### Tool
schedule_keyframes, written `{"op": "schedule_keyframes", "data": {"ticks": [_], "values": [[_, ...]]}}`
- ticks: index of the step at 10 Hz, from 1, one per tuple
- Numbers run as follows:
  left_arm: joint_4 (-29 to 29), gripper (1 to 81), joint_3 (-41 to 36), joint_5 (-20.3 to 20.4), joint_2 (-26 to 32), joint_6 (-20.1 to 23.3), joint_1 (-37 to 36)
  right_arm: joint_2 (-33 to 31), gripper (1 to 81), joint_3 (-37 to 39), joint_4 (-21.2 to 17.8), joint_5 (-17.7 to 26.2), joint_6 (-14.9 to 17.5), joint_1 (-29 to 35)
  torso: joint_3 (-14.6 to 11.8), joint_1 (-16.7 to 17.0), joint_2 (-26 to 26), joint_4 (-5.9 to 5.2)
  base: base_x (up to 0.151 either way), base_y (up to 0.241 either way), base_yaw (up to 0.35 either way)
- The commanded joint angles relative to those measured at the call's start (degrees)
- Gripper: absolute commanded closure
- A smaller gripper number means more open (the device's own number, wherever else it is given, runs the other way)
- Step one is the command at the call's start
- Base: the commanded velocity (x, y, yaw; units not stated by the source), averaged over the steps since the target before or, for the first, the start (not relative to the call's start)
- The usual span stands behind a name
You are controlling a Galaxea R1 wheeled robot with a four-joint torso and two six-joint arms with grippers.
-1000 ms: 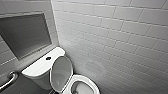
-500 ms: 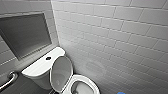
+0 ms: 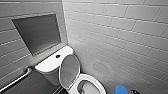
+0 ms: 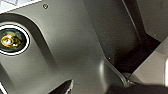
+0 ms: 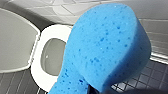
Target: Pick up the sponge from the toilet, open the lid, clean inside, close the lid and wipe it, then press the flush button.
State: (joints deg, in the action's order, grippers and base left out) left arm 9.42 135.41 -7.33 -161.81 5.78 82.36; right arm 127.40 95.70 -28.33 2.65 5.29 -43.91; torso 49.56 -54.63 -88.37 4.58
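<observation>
- Blue sponge [image 5: 107, 47] clamped in right end effector [image 5: 96, 90], long axis running out from the grip.
- Open toilet [image 5: 40, 75] ahead and below end effector, lid [image 5: 15, 42] raised; right arm nearer.

The toilet [image 3: 50, 74] stands in the corner where two tiled walls meet, its tank backed against the left wall [image 3: 10, 53], directly under a recessed niche [image 3: 37, 32]. The flush button [image 3: 58, 56] sits in the middle of the tank top. The lid [image 3: 69, 71] is raised, standing between the tank and the open bowl [image 3: 88, 78], which extends forward along the right wall [image 3: 120, 37]. A grab bar [image 3: 15, 80] runs along the left wall, to the left of the tank, above the floor [image 3: 37, 86]. The sponge [image 3: 121, 90] is to the right of the bowl, near the right wall. In the right wrist view it is up off the floor, with bowl and raised lid behind it.
</observation>
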Motion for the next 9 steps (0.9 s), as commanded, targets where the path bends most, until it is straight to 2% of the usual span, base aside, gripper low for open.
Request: {"op": "schedule_keyframes", "data": {"ticks": [1, 3, 4, 6, 7, 8, 9], "values": [[-0.6, 1.0, -0.7, -4.1, 0.3, 0.0, -0.9, -1.9, 81.1, -0.3, -1.0, 4.0, -0.1, 9.9, 0.0, 0.0, 0.0, -5.45, 0.0, 0.0, 0.0], [-0.7, 1.0, -0.7, -4.2, 0.3, 0.0, -0.9, 0.2, 81.1, 0.8, -1.0, 5.9, -0.1, 13.0, 0.0, 0.0, 0.0, -9.59, 0.0, 0.0, 0.0], [-0.7, 1.0, -0.6, -4.2, 0.3, 0.0, -0.9, 2.0, 81.1, 2.5, -0.9, 6.5, -0.1, 14.2, 3.3, 0.0, 0.0, -9.76, 0.0, 0.0, 0.0], [-0.7, 1.0, -0.1, -4.3, 0.0, 0.0, -0.9, 5.3, 81.1, 5.6, -0.6, 7.2, -0.1, 16.0, 6.2, 0.0, 0.0, -11.32, 0.0, 0.0, 0.0], [-0.8, 1.0, 0.4, -4.4, -0.3, 0.0, -1.0, 6.2, 81.1, 6.5, -0.5, 7.3, -0.1, 17.0, 6.5, 0.0, 0.0, -9.64, 0.0, 0.0, 0.0], [-0.8, 1.0, 1.1, -4.4, -0.7, 0.0, -0.9, 6.9, 81.1, 6.9, -0.7, 7.8, -0.1, 18.2, 4.9, 0.0, 0.1, -10.23, 0.0, 0.0, 0.0], [-0.8, 1.0, 2.0, -4.5, -1.4, 0.0, -0.9, 7.5, 81.1, 7.4, -0.7, 8.6, -0.1, 19.6, 6.1, 0.0, 0.1, -10.53, 0.0, 0.0, 0.0]]}}
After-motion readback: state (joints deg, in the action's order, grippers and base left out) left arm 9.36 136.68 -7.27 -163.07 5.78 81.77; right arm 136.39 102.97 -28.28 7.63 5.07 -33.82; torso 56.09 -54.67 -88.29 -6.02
